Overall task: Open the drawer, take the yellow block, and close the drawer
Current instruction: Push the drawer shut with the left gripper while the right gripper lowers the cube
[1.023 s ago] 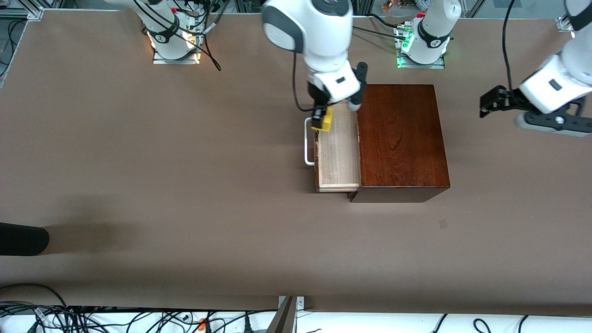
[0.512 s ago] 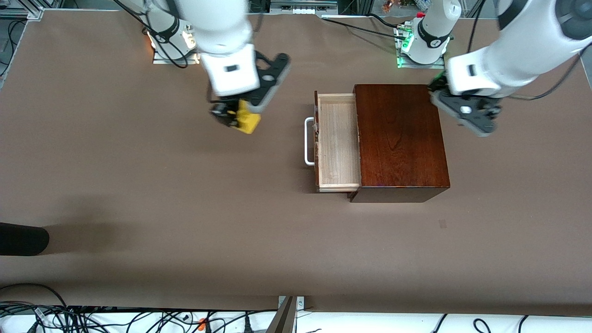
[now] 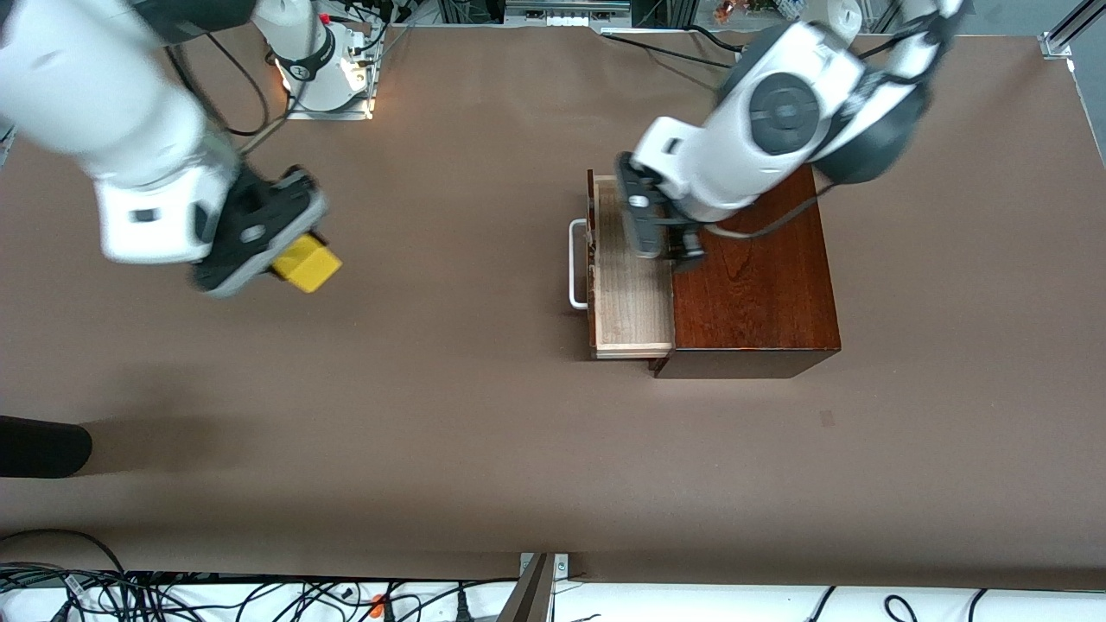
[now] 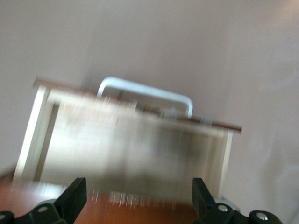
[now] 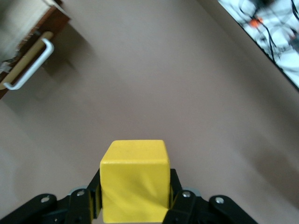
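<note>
Front and wrist views. The block, a small bright yellow cube with plain, unmarked faces, is clamped between the fingers of the right gripper; in the right wrist view the block fills the gap between the two black fingers of that gripper. The gripper holds it in the air over bare tabletop toward the right arm's end, well apart from the box.

The drawer stands pulled out of the dark reddish-brown box, its pale wood inside exposed and its white U-shaped handle facing the right arm's end. The left gripper is over the drawer, by the box's front edge; in the left wrist view its fingers stand wide apart, holding nothing, above the drawer and handle.

No readable writing appears on block, drawer or box.
</note>
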### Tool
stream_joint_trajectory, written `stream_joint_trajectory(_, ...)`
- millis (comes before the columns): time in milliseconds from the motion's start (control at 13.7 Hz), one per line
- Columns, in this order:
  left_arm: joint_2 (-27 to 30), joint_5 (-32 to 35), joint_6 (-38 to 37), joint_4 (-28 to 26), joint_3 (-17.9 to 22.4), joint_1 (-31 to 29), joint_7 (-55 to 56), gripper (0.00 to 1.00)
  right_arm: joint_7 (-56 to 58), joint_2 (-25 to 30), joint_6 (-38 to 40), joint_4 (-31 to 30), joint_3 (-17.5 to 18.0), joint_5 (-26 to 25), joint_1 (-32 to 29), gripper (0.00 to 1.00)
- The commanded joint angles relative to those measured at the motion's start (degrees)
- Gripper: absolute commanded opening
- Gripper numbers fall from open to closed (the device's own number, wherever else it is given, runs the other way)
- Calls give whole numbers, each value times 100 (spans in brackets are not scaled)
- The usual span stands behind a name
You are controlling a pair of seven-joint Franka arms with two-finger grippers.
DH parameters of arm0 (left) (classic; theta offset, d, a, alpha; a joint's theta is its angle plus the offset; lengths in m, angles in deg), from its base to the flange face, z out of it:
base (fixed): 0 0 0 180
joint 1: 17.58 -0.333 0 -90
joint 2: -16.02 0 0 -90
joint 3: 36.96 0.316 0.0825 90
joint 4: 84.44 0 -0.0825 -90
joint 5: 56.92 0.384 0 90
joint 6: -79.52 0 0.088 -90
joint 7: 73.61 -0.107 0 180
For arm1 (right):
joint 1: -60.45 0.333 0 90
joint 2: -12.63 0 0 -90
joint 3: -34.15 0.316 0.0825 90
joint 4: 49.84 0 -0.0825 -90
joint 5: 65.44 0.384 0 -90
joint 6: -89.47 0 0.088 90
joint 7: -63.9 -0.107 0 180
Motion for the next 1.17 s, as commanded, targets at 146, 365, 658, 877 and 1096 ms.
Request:
stream_joint_trajectory(146, -955, 1172, 957, 272, -69, 1021, -321, 100, -216, 337, -99, -585, -898, 740, 6, 0)
stream_joint_trajectory(365, -1395, 1708, 1546, 237, -52, 1330, -216, 100, -532, 346, 67, -638, -1286, 803, 6, 0)
stream_joint_trajectory(658, -1660, 2069, 1617, 184, -43, 1330, -128, 100, -1314, 337, 33, -892, -1278, 803, 41, 0)
stream_joint_trajectory(877, -1722, 2281, 1547, 131, -43, 1304, -154, 100, -1877, 556, -387, -1715, -1357, 733, 102, 0)
stream_joint_trajectory(1096, -1687, 2281, 1197, 140, -34, 1251, -216, 100, -2001, 1039, -1231, -2911, -1322, 706, 111, 0)
